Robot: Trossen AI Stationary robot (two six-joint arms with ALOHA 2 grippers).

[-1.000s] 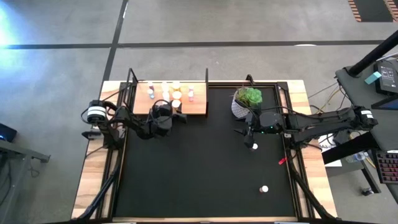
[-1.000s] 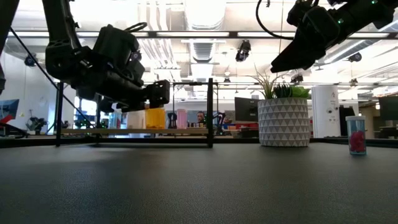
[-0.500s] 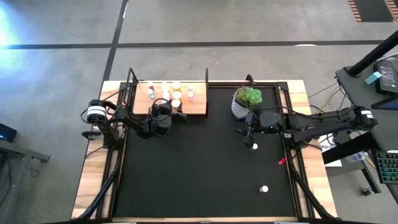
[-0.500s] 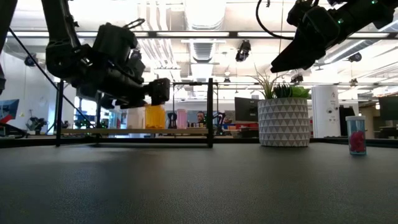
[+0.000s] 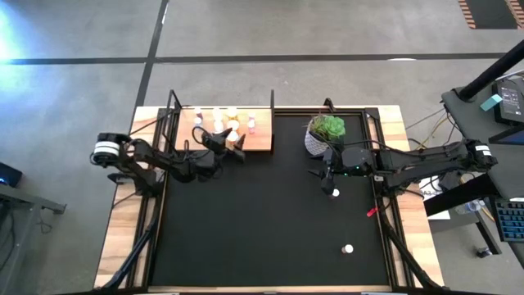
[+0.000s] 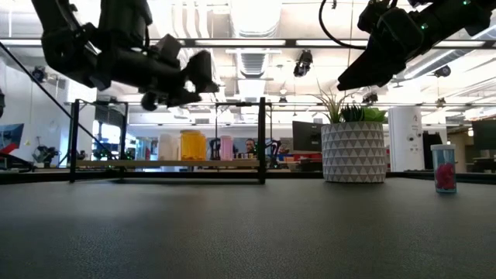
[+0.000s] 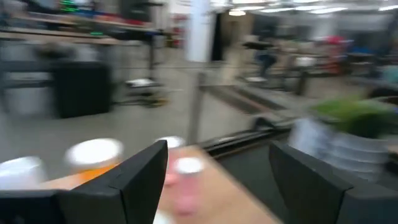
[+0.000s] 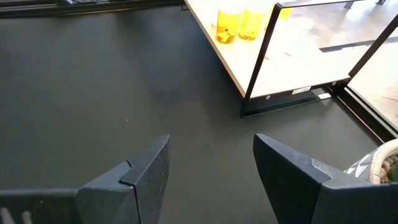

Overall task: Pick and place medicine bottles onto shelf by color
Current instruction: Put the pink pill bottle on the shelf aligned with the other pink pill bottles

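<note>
— What's the table (image 5: 123,238) carrying on my feed?

— A black mat (image 5: 262,221) covers most of it. The shelf (image 5: 259,141) sits at the mat's far left corner, and I see bottles (image 5: 217,121) standing on its board.

— Anything on the mat itself?

— A plant pot (image 5: 314,141) just right of the shelf, one bottle (image 5: 335,193) near the pot, another (image 5: 348,248) well nearer the front, and a small red object (image 5: 371,211) by the right edge.

- The dark left arm reaches in from the table's left edge, its two-finger left gripper (image 5: 232,141) raised and tilted — fingers parted, holding nothing.
- The dark right arm stretches in from the right side; its right gripper (image 5: 327,182) points down, jaws spread wide and empty.
</note>
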